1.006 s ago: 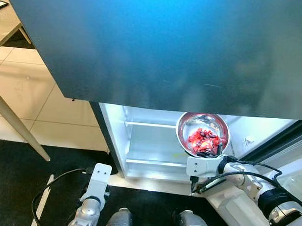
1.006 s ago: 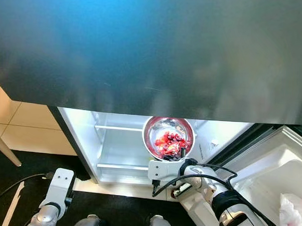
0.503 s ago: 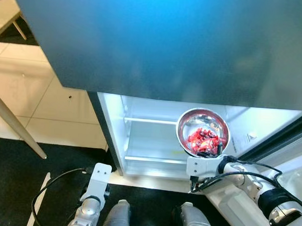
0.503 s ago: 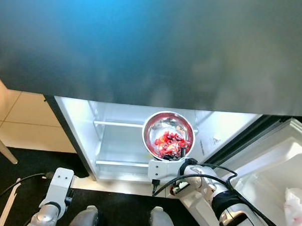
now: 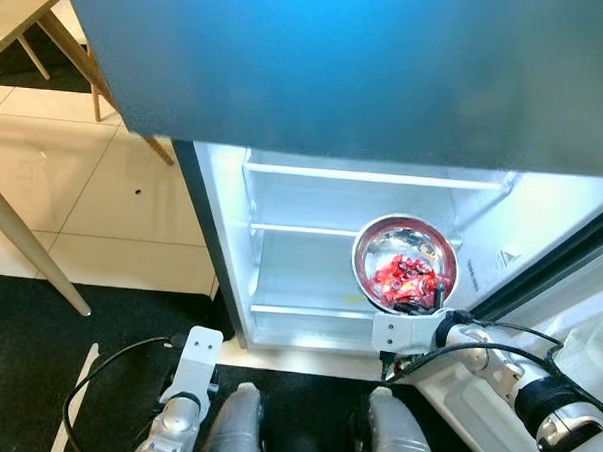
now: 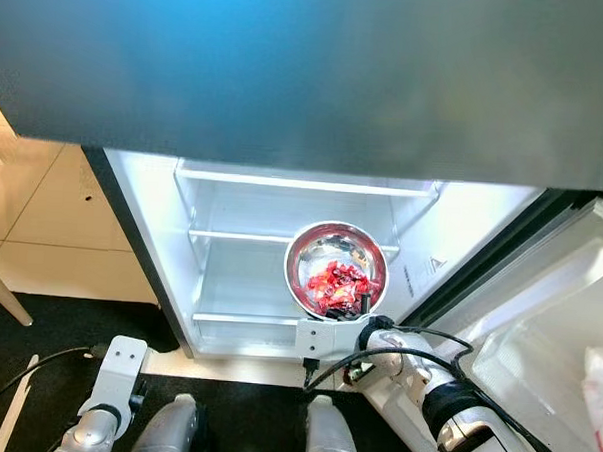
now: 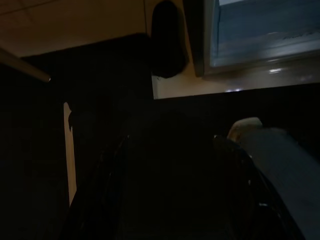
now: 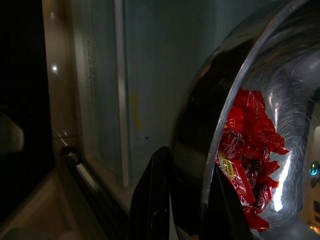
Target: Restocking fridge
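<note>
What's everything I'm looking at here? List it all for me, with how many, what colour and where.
Fridge: one, dark outside, white and lit inside, open, straight ahead.
Shelves: three, white, bare, inside the fridge.
Fridge door: one, white inner side, swung open on the right.
Bowl: one, shiny metal, held before the fridge opening.
Wrappers: several, red, in the bowl.
Bag: one, pale with pink, in the door at far right.
Table legs: pale wood, on the left.
Floor tiles: cream, left of the fridge.
Mat: one, black, under the robot.
Right gripper: black fingers pinching the bowl's rim.
Left gripper: hanging low at the left.
Legs: two, silver, at the bottom.
</note>
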You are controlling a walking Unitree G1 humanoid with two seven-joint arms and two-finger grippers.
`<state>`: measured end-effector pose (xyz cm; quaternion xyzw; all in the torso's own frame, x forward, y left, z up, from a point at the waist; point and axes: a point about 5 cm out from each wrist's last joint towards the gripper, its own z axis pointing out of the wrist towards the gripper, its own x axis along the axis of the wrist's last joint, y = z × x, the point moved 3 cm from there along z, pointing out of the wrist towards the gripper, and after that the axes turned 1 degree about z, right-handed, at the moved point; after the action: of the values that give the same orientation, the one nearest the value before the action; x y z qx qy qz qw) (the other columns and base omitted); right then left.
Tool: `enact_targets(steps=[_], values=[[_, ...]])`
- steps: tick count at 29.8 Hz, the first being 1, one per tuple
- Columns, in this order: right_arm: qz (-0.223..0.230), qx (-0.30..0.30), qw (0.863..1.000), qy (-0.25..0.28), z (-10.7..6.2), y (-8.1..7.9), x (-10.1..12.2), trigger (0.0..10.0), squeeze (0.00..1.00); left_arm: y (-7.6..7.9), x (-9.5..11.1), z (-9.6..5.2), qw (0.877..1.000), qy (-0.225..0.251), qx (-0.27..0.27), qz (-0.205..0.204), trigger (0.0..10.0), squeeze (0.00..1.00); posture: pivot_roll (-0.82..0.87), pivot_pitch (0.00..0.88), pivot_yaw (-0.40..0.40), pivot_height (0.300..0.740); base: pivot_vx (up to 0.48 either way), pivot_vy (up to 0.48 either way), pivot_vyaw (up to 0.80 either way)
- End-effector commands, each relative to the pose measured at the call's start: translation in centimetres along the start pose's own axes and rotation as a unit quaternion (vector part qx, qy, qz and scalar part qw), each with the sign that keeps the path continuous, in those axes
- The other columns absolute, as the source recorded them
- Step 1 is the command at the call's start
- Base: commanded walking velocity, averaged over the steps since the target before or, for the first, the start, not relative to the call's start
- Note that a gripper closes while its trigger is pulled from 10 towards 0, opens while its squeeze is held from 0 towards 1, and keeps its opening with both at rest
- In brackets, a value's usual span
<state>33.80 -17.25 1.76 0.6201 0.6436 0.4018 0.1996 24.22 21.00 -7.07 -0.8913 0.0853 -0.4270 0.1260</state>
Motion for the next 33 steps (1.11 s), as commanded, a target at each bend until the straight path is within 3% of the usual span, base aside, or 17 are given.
enact_targets(steps=[1,11,18,25,30,33], values=[[0.012,-0.002,1.0,0.0,-0.1,-0.2,-0.2,10.0,0.0,0.3,-1.0,-0.3,1.0,-0.018,-0.005,0.0,10.0,0.0,-0.04,0.172,-0.034,0.61,0.0,0.0,0.0],[0.013,-0.009,1.0,0.003,-0.1,0.0,-0.1,10.0,0.0,0.4,-1.0,-0.3,1.0,-0.018,-0.005,0.0,10.0,0.0,-0.04,0.171,-0.034,0.587,0.0,0.0,0.0],[0.01,-0.031,0.999,0.003,-0.2,1.3,-0.2,10.0,0.0,0.4,-1.0,-0.3,1.0,-0.018,-0.006,0.001,10.0,0.0,-0.04,0.171,-0.033,0.587,0.0,0.0,0.0],[-0.018,-0.092,0.995,0.031,-1.0,6.0,1.1,10.0,0.0,0.3,-1.0,-0.3,1.0,-0.018,-0.006,0.001,10.0,0.0,-0.04,0.176,-0.031,0.587,0.0,0.0,0.0],[-0.032,-0.097,0.994,0.04,-1.3,7.6,1.7,10.0,0.0,0.3,-1.1,-0.3,1.0,-0.018,-0.007,0.002,10.0,0.0,-0.03,0.18,-0.029,0.587,0.0,0.0,0.0],[-0.043,-0.098,0.994,0.033,-1.9,10.3,1.1,10.0,0.0,0.1,-1.4,-0.4,1.0,-0.02,-0.006,0.006,10.0,0.0,-0.03,0.19,-0.024,0.587,0.0,0.0,0.0]])
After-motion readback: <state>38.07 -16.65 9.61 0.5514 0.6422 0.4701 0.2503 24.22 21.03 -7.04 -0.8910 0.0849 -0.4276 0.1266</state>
